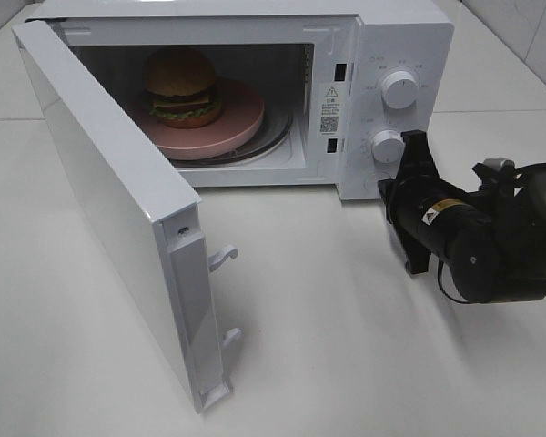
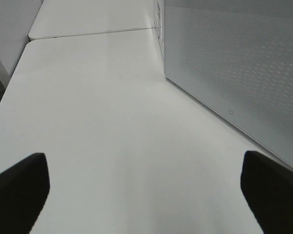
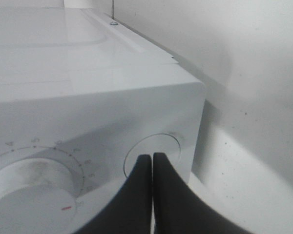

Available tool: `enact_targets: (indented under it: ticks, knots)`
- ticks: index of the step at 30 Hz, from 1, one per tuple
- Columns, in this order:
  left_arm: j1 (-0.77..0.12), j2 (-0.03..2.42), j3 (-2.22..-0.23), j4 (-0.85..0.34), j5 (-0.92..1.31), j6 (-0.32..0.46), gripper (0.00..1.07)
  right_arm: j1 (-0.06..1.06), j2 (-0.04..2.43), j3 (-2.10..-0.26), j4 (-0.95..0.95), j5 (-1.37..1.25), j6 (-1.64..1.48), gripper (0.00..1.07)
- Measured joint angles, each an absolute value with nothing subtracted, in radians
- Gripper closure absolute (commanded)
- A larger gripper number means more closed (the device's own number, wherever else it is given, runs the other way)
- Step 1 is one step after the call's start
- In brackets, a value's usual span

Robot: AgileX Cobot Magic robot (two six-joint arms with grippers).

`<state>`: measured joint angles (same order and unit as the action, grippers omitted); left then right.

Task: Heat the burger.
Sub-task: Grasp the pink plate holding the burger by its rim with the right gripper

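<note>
The burger (image 1: 182, 86), with an orange-brown bun and green and dark layers, sits on a round pink plate (image 1: 241, 123) inside the white microwave (image 1: 409, 36). The microwave door (image 1: 109, 209) stands wide open, swung toward the front left. My right gripper (image 1: 412, 146) is shut and empty, right in front of the round button just below the lower knob (image 1: 387, 146) on the control panel. In the right wrist view its shut fingertips (image 3: 152, 163) cover a round ring on the panel (image 3: 171, 141), next to a dial (image 3: 34, 192). My left gripper (image 2: 146, 195) is open and empty over bare table beside the door's outer face (image 2: 234, 63).
The white table (image 1: 346, 319) runs in front of the microwave. Two latch hooks (image 1: 223, 259) stick out of the open door's free edge. The upper knob (image 1: 400, 88) sits above the lower one. The left arm does not show in the exterior high view.
</note>
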<state>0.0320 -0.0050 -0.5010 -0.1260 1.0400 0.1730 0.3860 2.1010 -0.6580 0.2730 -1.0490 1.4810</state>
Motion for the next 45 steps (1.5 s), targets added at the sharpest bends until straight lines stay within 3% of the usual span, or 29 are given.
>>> enact_targets:
  ticks: [12,24,36,42,45]
  knots:
    - [0.032,-0.005,-0.501,-0.126,1.040,0.173,0.06,0.386,1.979,-0.530,0.273,-1.050,1.443,1.07]
    - [0.032,-0.005,-0.501,-0.126,1.040,0.173,0.06,0.386,1.749,-0.360,0.238,-0.889,1.130,1.07]
    - [0.032,-0.005,-0.501,-0.126,1.040,0.173,0.06,0.388,1.442,-0.377,0.239,-0.278,0.499,1.07]
    - [0.032,-0.005,-0.501,-0.126,1.040,0.173,0.06,0.388,1.409,-0.541,0.238,0.175,0.151,1.05]
    - [0.032,-0.005,-0.501,-0.126,1.040,0.173,0.06,0.388,1.407,-0.654,0.222,0.395,-0.038,0.96]
